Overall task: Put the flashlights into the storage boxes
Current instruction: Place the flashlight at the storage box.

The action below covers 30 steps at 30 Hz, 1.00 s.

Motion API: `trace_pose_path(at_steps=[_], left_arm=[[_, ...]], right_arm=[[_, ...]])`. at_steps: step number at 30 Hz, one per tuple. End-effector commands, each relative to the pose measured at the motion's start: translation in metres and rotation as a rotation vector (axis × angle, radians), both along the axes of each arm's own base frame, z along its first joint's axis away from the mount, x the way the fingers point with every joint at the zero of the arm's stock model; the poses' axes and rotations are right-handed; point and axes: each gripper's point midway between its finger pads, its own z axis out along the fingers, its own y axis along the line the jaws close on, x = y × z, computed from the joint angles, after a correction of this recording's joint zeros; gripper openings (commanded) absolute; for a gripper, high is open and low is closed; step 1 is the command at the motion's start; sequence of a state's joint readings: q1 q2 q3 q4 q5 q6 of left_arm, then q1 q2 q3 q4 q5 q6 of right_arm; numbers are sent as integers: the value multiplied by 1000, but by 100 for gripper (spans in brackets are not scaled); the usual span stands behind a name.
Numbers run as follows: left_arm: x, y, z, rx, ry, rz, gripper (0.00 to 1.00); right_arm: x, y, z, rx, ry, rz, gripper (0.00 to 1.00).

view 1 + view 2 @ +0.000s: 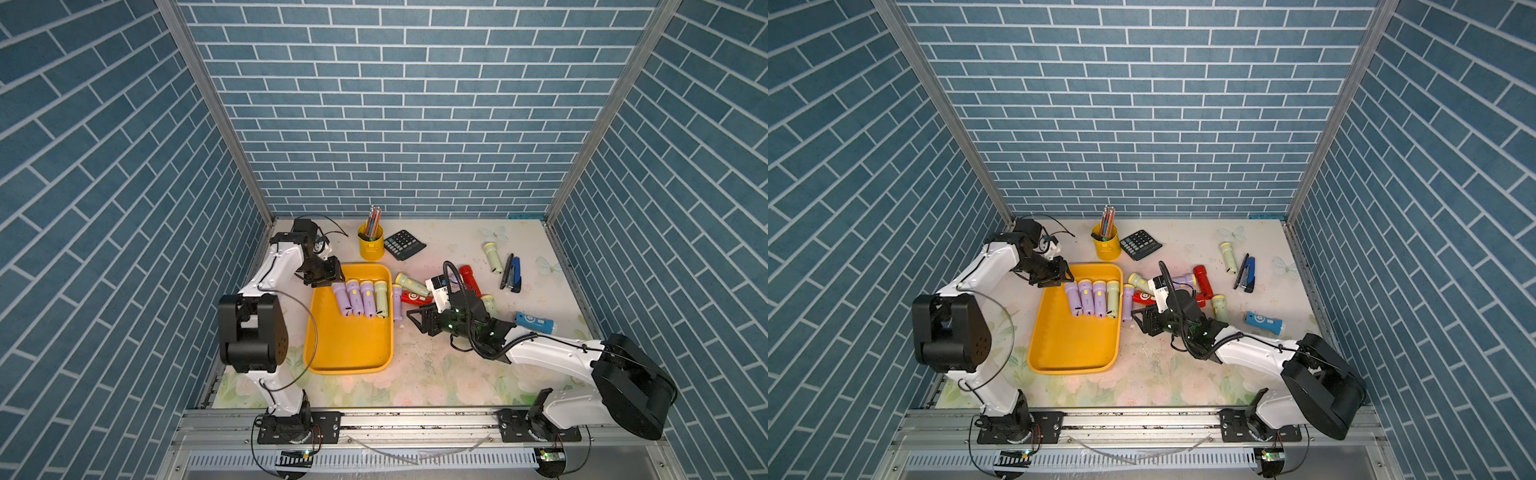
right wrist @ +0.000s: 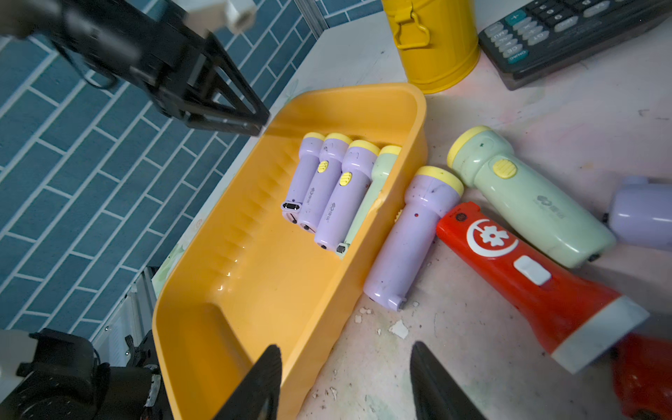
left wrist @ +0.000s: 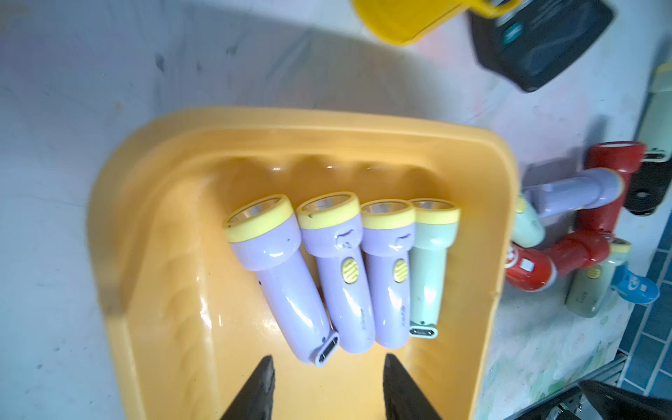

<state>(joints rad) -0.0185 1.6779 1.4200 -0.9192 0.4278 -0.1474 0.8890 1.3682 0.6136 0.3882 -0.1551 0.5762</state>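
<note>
Top views: high, from the front, looking down over the whole table (image 1: 457, 374). Wrist views: close, low, both facing the orange tray (image 3: 120, 218); shared: its flashlight row (image 3: 349, 291).

The table (image 1: 436, 374) has a pale top with flowers on it. An orange-yellow tray (image 1: 349, 340) lies on the left part. Behind the tray stands a yellow pencil cup (image 1: 371, 247), with a black calculator (image 1: 404, 244) beside it. A lilac flashlight (image 1: 397, 305) lies just beside the tray's right wall. Next to it lie a red flashlight (image 1: 413, 296) and a pale green flashlight (image 1: 409, 284). Small white crumbs (image 2: 398, 329) lie near them. Far back on the right, a second pale green flashlight (image 1: 493, 257) lies beside a blue-black stapler (image 1: 512, 274). A blue flashlight (image 1: 536, 323) lies alone near the right edge.
</note>
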Motion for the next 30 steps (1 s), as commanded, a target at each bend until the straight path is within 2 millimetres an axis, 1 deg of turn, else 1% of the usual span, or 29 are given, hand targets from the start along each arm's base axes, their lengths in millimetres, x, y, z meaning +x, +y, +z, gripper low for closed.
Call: trace_pose_path(at_steps=[1,4,9,12,16,18,21,24,28,30], left_arm=[[-8,-7,24,-31,-84,14,49],[-20,-16,37,-51,-142,-9,49],[-41,-37,43,-85,-206,-60,49],[-50,-46,40,-118,-233,-59,49],[-61,-60,32,-169,-261,-53,48],[-66,-64,30,-176,-271,-59,48],[-71,-64,22,-167,-259,-59,48],[-77,-66,16,-152,-247,-72,48],[-84,-73,12,-150,-244,-98,48],[-85,-75,11,-157,-245,-102,48]], right_arm=[[11,-3,15,-11,-28,-52,57],[13,-2,14,-46,-15,-51,56],[18,-2,9,-139,30,-45,54],[26,-5,12,-139,66,-80,53],[47,-16,13,-137,131,-170,51],[51,-16,15,-144,170,-162,51],[59,-25,15,-186,223,-181,51],[65,-38,11,-251,272,-199,51],[71,-59,12,-341,305,-214,51],[73,-72,10,-388,331,-236,51]])
